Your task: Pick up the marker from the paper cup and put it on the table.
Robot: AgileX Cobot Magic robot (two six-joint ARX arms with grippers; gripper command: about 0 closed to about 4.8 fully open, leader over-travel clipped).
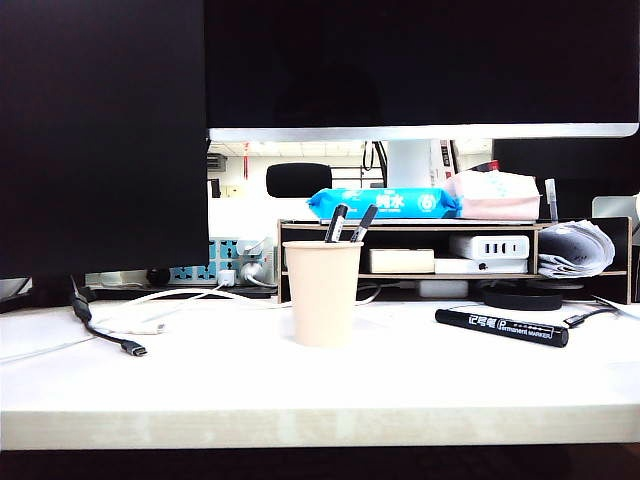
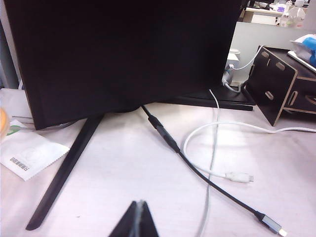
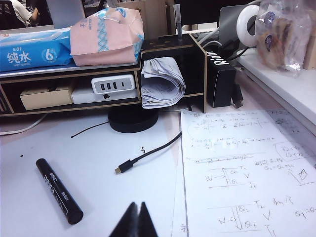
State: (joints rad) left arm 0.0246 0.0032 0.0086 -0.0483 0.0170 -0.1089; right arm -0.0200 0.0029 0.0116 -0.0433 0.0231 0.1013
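front table: open | behind paper cup: riser shelf (close)

The left gripper is hovering low over the white table, its jaws pressed together. A black monitor is filling the upper left of the frame. A black cable and a white cable are lying across the centre and lower right. A black shelf is standing at the upper right, and a white packet is lying at the left edge.
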